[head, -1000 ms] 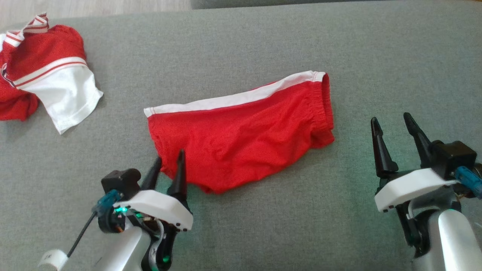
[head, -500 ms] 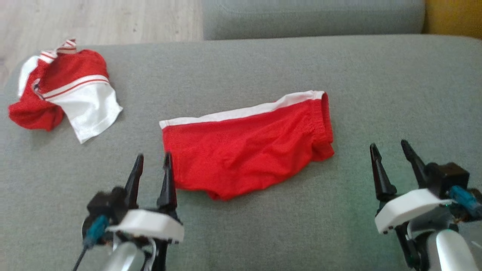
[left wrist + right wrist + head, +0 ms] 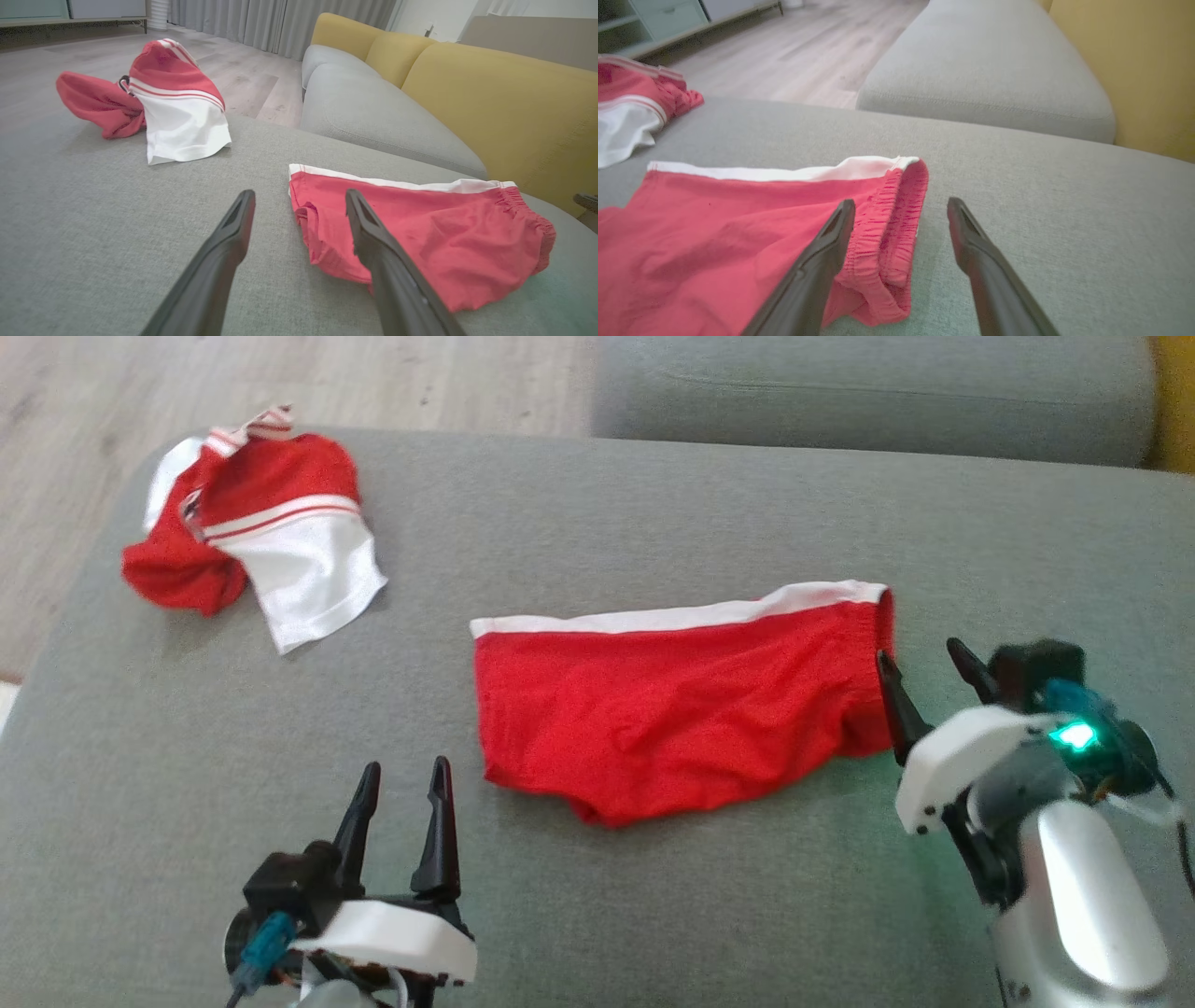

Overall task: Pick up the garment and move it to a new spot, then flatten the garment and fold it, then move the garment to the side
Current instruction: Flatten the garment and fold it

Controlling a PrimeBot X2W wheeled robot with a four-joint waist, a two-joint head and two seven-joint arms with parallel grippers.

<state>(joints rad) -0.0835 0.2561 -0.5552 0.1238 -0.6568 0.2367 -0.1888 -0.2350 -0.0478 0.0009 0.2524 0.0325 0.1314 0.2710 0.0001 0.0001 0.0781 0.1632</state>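
red shorts with a white side stripe and a gathered elastic waistband (image 3: 681,709) lie flat and folded on the grey fabric sofa cushion (image 3: 653,504), just right of centre in the head view. the white stripe runs along their upper edge and the waistband is at their right end. in the left wrist view the shorts (image 3: 434,233) fill the lower right, and in the right wrist view they (image 3: 714,242) spread across the lower left.

the left jaws stand open and hold nothing. their two dark fingers (image 3: 437,831) rise at the lower left of the head view, near the shorts' lower left corner but apart from it. in the left wrist view one finger (image 3: 219,261) is over bare cushion, while the other crosses in front of the red cloth.

the right jaws are also open and empty. their dark fingers (image 3: 898,705) show at the right of the head view, with one tip just beside the waistband. in the right wrist view one finger (image 3: 822,261) overlaps the waistband; whether it touches the cloth cannot be told.

a crumpled red and white garment with striped trim (image 3: 271,537) lies at the upper left of the cushion, well apart from the shorts. pale wooden floor (image 3: 280,373) shows beyond it. a yellow sofa back (image 3: 490,107) stands at the upper right of the left wrist view.
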